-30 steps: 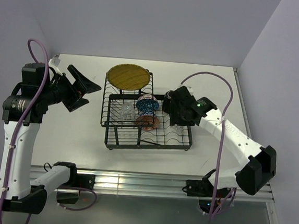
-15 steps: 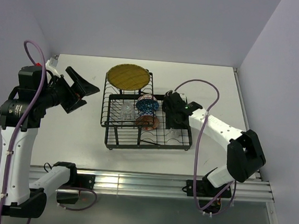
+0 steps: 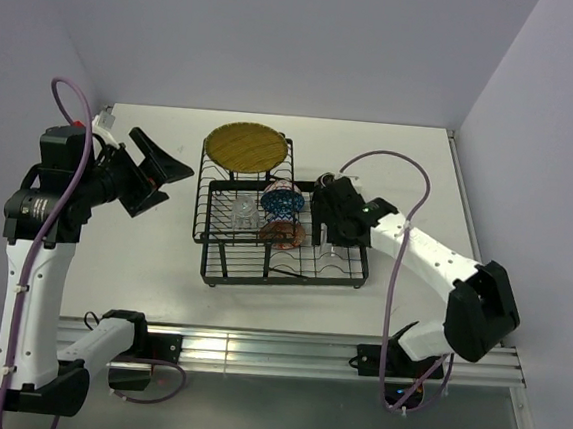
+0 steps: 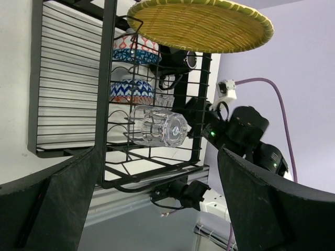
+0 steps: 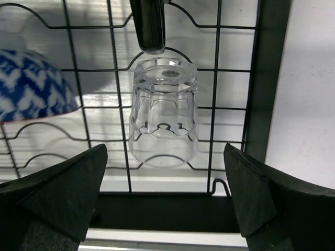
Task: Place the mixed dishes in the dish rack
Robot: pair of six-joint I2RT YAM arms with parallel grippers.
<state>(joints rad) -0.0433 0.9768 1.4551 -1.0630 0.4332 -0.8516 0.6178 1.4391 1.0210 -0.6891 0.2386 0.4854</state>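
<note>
small clear glass cup [image 5: 163, 112] rests in black wire dish rack [image 5: 267, 78], wires bracing it; right gripper [image 3: 332, 222] wide open, empty; left gripper [image 3: 167, 182] likewise.

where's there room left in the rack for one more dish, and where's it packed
Free: the dish rack's near-left rows, between its front edge and the orange-red bowl. Crowded: the middle, with blue bowl, two glass cups and the right gripper.
</note>
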